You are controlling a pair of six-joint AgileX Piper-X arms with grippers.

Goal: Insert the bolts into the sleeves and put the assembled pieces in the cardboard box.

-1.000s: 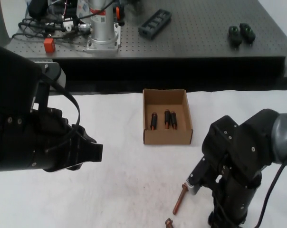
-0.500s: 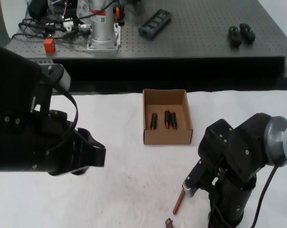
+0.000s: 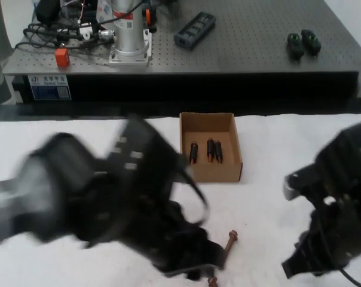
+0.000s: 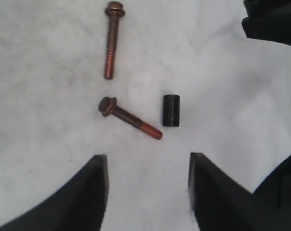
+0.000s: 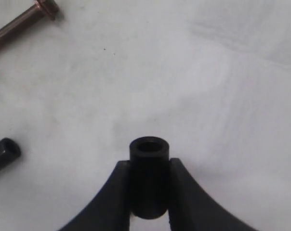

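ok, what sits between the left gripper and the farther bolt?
The nearer bolt, tilted on the cloth, lies between left gripper and farther bolt in the left wrist view; a loose sleeve sits beside its tip.

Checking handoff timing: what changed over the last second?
The left gripper swung from the left side to the centre and hangs open over the loose copper-coloured bolts. The right gripper, shut on a black cylindrical sleeve, drew back rightward. The brown cardboard box and its three assembled pieces stayed put.
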